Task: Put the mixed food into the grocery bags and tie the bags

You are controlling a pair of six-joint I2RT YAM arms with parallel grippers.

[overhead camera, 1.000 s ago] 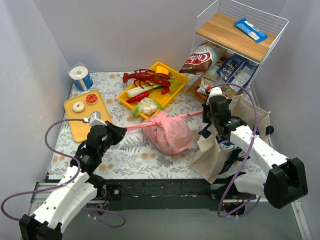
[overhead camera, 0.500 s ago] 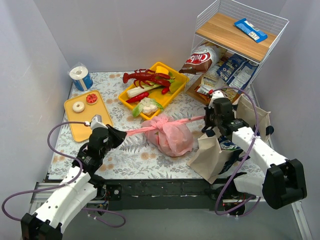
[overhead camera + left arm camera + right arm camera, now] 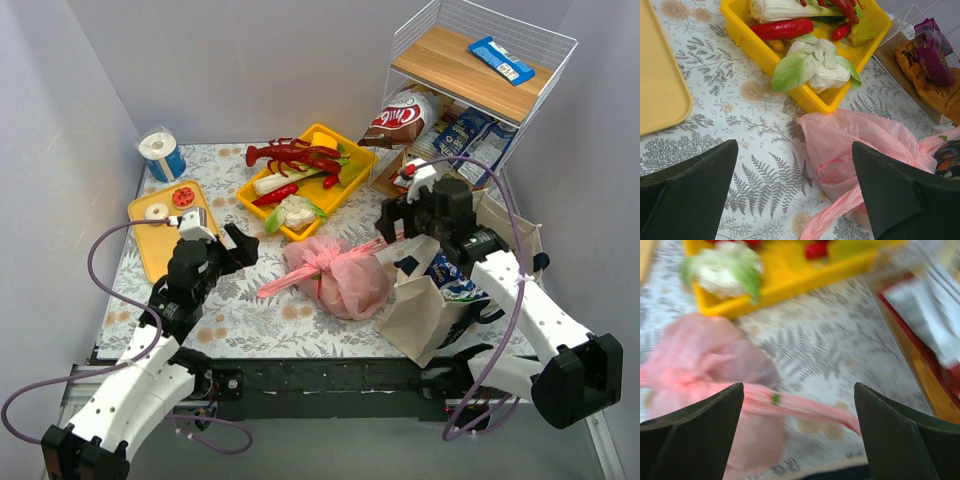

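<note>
The pink grocery bag (image 3: 340, 275) lies knotted at mid-table, its two handle strands slack on either side. My left gripper (image 3: 232, 243) hovers open to its left, holding nothing. In the left wrist view the gripper (image 3: 794, 150) stands wide over the patterned cloth, with the bag (image 3: 865, 145) and one strand (image 3: 835, 210) to its right. My right gripper (image 3: 395, 218) is open above the other strand (image 3: 805, 407), which runs loose between its fingers. The beige tote (image 3: 420, 305) stands under the right arm with blue packets (image 3: 450, 280) inside. Toy lobster (image 3: 295, 153) and vegetables fill the yellow bin (image 3: 345, 180).
A flat yellow tray (image 3: 165, 250) with a donut lies at the left, beside the paper roll (image 3: 162, 153). A white wire rack (image 3: 480, 80) at back right holds snack bags (image 3: 400, 120) and a blue packet (image 3: 500, 58) on its wooden shelf.
Both grippers were shut on the pink bag's handles and pulling them taut; both have now opened and let go. The strands have gone slack and the grippers have lifted away.
</note>
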